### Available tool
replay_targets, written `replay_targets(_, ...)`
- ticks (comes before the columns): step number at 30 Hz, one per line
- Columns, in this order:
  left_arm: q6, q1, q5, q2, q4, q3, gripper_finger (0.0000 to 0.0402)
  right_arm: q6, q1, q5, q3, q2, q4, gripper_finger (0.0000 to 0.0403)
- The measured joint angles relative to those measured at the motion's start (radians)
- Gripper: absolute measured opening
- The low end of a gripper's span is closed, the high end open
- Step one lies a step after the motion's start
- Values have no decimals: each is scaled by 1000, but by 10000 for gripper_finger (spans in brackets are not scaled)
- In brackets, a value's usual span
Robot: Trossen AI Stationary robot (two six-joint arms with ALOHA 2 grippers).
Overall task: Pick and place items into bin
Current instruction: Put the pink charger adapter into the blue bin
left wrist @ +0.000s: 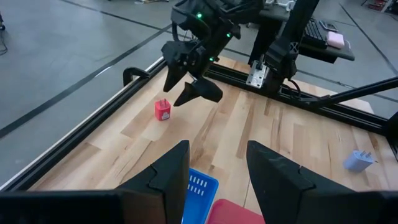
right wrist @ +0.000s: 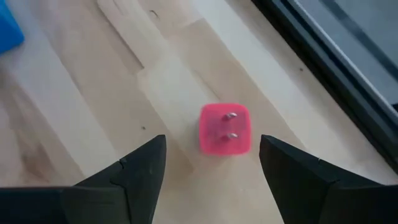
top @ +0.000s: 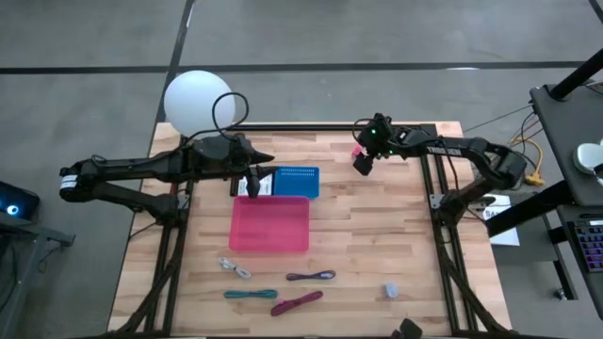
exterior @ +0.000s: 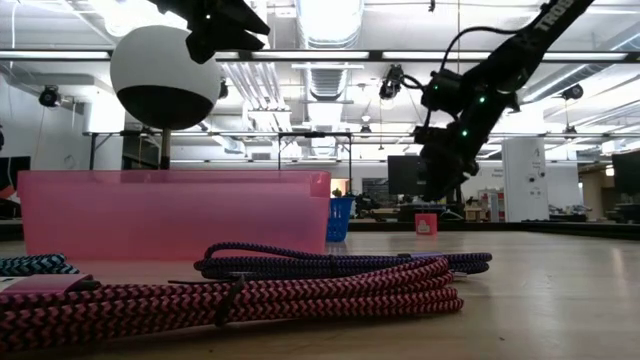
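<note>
Right gripper (right wrist: 211, 171): we hold it spread wide and empty just above the pink cube (right wrist: 225, 129), so the fingers can drop on either side of it.
Pink cube: it sits on the table (top: 377, 245) near the far edge rail, two metal prongs facing up; we judge its flat sides give the better grip.
Approach: in the left wrist view the right gripper (left wrist: 194, 87) hangs just beside and over the cube (left wrist: 163, 111), not touching it yet.
Left gripper (left wrist: 217, 171): also open and holding nothing; we park it over the far rim of the pink bin (top: 269, 224), beside the blue basket (top: 297, 179), out of the right arm's way.
Bin: it stands mid-table, well apart from the cube, so we expect a carry across.
Remaining items: cords (top: 297, 302) and a grey-blue lump (top: 391, 290) lie on the near side of the table, outside the bin.
Risk: the rail is close, leaving us little room behind the cube.
</note>
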Motion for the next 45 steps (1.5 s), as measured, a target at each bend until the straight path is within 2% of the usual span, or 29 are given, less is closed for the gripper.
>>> replay_targets(16,0,0,1,0,0,0,144,-37,-31,-39,46,150,62,245)
replay_targets(22,0,0,7,0,0,0,144,-36,-63,-104,48,205,77,245)
replay_targets(30,0,0,11,0,0,0,144,-35,-81,-106,48,220,78,243)
replay_targets(37,0,0,11,0,0,0,144,-34,-89,-105,47,221,81,207)
replay_targets(45,-1,1,11,0,0,0,144,-34,-90,-105,47,222,82,141)
